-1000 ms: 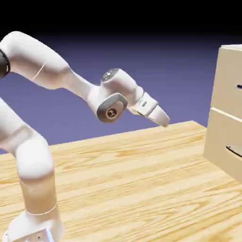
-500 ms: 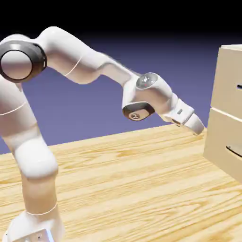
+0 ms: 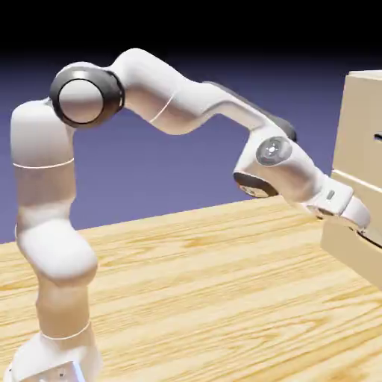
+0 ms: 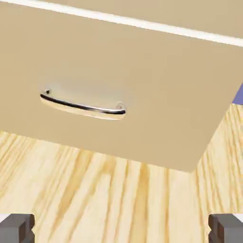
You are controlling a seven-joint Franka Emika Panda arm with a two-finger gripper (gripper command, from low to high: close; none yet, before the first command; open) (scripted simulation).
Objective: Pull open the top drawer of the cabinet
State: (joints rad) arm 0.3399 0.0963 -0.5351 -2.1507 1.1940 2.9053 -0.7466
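Has the white two-finger gripper [image 4: 121,228] open, with small dark-grey block fingertips [image 4: 18,228] standing wide apart at the hand view's bottom corners. Shows the top drawer, a flat pale beige front panel [image 3: 357,127] with a small dark bar handle [image 3: 379,136], above the fingers in the exterior view, at its right edge. Looks flush with the lower front, as far as visible. In the hand view, shows only its lower strip, far beyond the fingers, past a white seam [image 4: 118,18]. Between that seam and the fingers, shows the similar lower panel [image 4: 156,95] with a curved shiny metal handle [image 4: 83,107], then the light striped wooden table [image 4: 109,199], nearer to the fingertips.
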